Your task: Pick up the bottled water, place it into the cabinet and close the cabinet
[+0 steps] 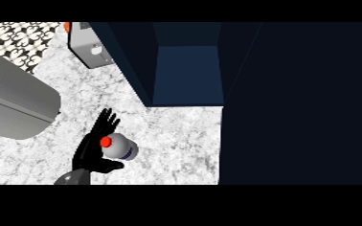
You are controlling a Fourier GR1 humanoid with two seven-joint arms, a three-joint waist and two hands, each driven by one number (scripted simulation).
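Observation:
The bottled water (123,148), white with a red cap (106,141), stands on the marble counter (176,139) at the lower left. My left hand (89,149) is right against its left side. The fingers (107,119) reach straight up past the cap, and the thumb (110,166) stretches along the bottle's near side, so the hand stays open. The dark blue cabinet (187,72) is open at the top centre, its inside showing nothing in it. Its door (290,105) fills the right side. My right hand does not show.
A grey rounded appliance (25,105) lies at the left edge. A small grey box (88,48) stands at the top left beside the cabinet's wall, in front of patterned tiles (28,34). Bare marble lies between the bottle and the cabinet's opening.

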